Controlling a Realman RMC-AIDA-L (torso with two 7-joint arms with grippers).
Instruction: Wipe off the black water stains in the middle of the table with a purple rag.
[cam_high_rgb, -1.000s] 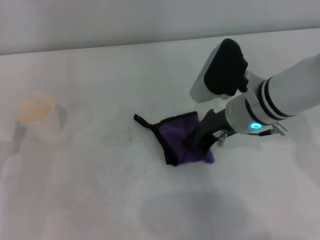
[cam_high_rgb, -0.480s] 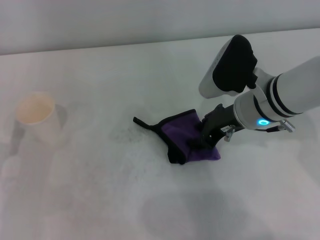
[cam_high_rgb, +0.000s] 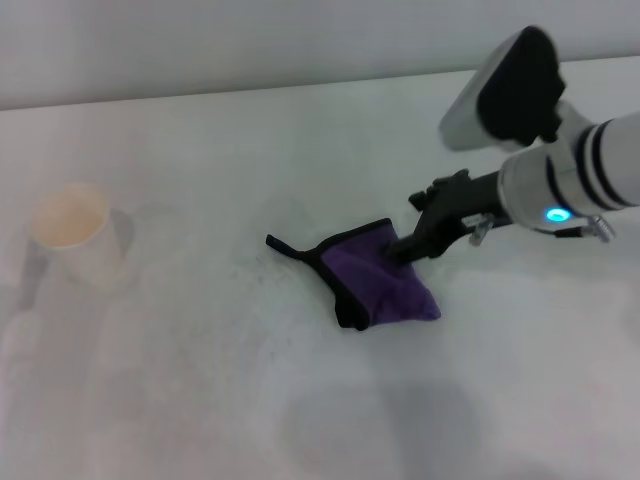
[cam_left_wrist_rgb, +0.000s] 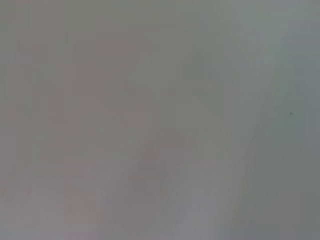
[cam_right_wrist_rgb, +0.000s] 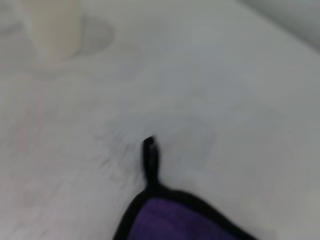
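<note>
Now the right hand (cam_high_rgb: 402, 248) comes in from the right side of the head view and its dark fingertips meet the upper right corner of the purple rag (cam_high_rgb: 375, 285) — I judge it is letting go of this corner. It seems to release the edge, and the fingers are no longer pressed together. The rag lies near the centre of the frame, its black loop (cam_high_rgb: 285, 246) pointing to the upper left. No black water stain shows; only faint grey specks (cam_high_rgb: 255, 265) remain just beside the loop, so the wiping looks nearly done. I count one rag and one paper cup (cam_high_rgb: 72, 232), well apart at the left. The left hand is not visible.
</note>
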